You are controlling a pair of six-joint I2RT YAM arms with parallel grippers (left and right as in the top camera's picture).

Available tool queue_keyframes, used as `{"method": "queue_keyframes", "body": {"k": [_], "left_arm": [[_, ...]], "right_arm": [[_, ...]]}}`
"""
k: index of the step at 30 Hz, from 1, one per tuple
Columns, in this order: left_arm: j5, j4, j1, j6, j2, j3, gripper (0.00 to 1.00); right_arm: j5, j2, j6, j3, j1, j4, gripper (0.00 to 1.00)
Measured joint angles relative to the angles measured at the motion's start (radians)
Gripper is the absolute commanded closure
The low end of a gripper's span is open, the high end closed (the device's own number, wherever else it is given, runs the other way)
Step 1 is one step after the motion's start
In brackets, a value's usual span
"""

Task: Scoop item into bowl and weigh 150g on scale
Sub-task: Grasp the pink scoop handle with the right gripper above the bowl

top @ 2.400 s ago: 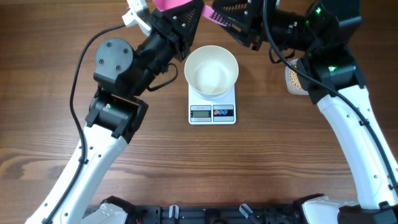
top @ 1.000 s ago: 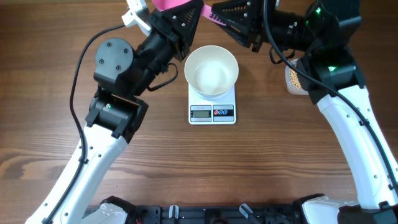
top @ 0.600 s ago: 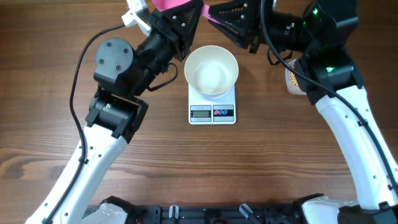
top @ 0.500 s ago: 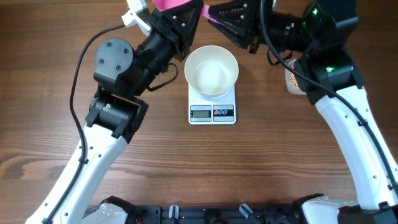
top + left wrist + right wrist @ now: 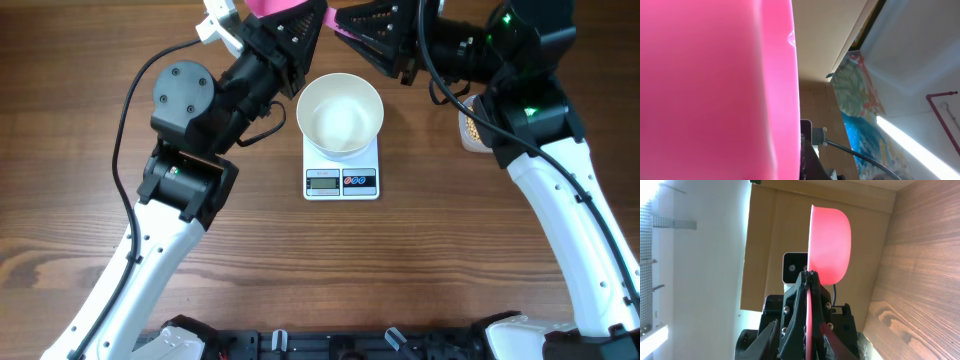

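The right gripper (image 5: 808, 278) has its 2 jaws still partly open around the thin handle of a pink scoop (image 5: 830, 242). In the right wrist view the handle runs edge-on between the dark fingers, and the scoop's rounded cup stands clear beyond the fingertips. From overhead this gripper sits at the far edge of the table (image 5: 420, 270), just beyond the bowl's far rim, pointing toward the other arm.

The left gripper (image 5: 298, 30) is closed. A pink surface (image 5: 705, 90) fills most of the left wrist view, pressed close to the camera, and a patch of the same pink shows at the top of the overhead view beside this gripper – whether the jaws actually pinch it cannot be told. The 2 grippers face each other, tips near but apart.

The white bowl (image 5: 340, 112) stands on the white scale (image 5: 341, 182), covering most of its platform. The inside of the bowl looks plain white. The scale's display and button panel face the near side; the digits are too small to read.

The beans (image 5: 468, 127) lie in a clear tub (image 5: 473, 143) to the right of the scale – well apart from the bowl and mostly hidden under the right arm
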State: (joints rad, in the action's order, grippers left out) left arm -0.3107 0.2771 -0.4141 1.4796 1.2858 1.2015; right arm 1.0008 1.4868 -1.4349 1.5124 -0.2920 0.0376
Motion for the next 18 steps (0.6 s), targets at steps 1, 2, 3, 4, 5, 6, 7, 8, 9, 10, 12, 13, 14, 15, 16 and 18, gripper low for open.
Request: {"method": "queue_keyframes", "body": {"k": [1, 2, 3, 4, 5, 6, 7, 8, 9, 10, 12, 13, 14, 15, 16, 18], "left_arm": [[0.0, 0.0, 0.0, 0.0, 0.0, 0.0, 0.96], [0.0, 0.0, 0.0, 0.0, 0.0, 0.0, 0.96], [0.0, 0.0, 0.0, 0.0, 0.0, 0.0, 0.96], [0.0, 0.0, 0.0, 0.0, 0.0, 0.0, 0.96], [0.0, 0.0, 0.0, 0.0, 0.0, 0.0, 0.96], [0.0, 0.0, 0.0, 0.0, 0.0, 0.0, 0.96], [0.0, 0.0, 0.0, 0.0, 0.0, 0.0, 0.96], [0.0, 0.0, 0.0, 0.0, 0.0, 0.0, 0.96], [0.0, 0.0, 0.0, 0.0, 0.0, 0.0, 0.96], [0.0, 0.0, 0.0, 0.0, 0.0, 0.0, 0.96], [0.0, 0.0, 0.0, 0.0, 0.0, 0.0, 0.96], [0.0, 0.0, 0.0, 0.0, 0.0, 0.0, 0.96], [0.0, 0.0, 0.0, 0.0, 0.0, 0.0, 0.96], [0.0, 0.0, 0.0, 0.0, 0.0, 0.0, 0.96], [0.0, 0.0, 0.0, 0.0, 0.0, 0.0, 0.96], [0.0, 0.0, 0.0, 0.0, 0.0, 0.0, 0.96]], "right_arm": [[0.0, 0.0, 0.0, 0.0, 0.0, 0.0, 0.75], [0.0, 0.0, 0.0, 0.0, 0.0, 0.0, 0.75], [0.0, 0.0, 0.0, 0.0, 0.0, 0.0, 0.76], [0.0, 0.0, 0.0, 0.0, 0.0, 0.0, 0.77], [0.0, 0.0, -0.001, 0.0, 0.0, 0.0, 0.77], [0.0, 0.0, -0.001, 0.0, 0.0, 0.0, 0.77], [0.0, 0.0, -0.001, 0.0, 0.0, 0.0, 0.78], [0.0, 0.0, -0.001, 0.0, 0.0, 0.0, 0.77], [0.0, 0.0, -0.001, 0.0, 0.0, 0.0, 0.78], [0.0, 0.0, -0.001, 0.0, 0.0, 0.0, 0.78], [0.0, 0.0, -0.001, 0.0, 0.0, 0.0, 0.78], [0.0, 0.0, -0.001, 0.0, 0.0, 0.0, 0.79], [0.0, 0.0, -0.001, 0.0, 0.0, 0.0, 0.8], [0.0, 0.0, -0.001, 0.0, 0.0, 0.0, 0.81], [0.0, 0.0, -0.001, 0.0, 0.0, 0.0, 0.82], [0.0, 0.0, -0.001, 0.0, 0.0, 0.0, 0.84]]}}
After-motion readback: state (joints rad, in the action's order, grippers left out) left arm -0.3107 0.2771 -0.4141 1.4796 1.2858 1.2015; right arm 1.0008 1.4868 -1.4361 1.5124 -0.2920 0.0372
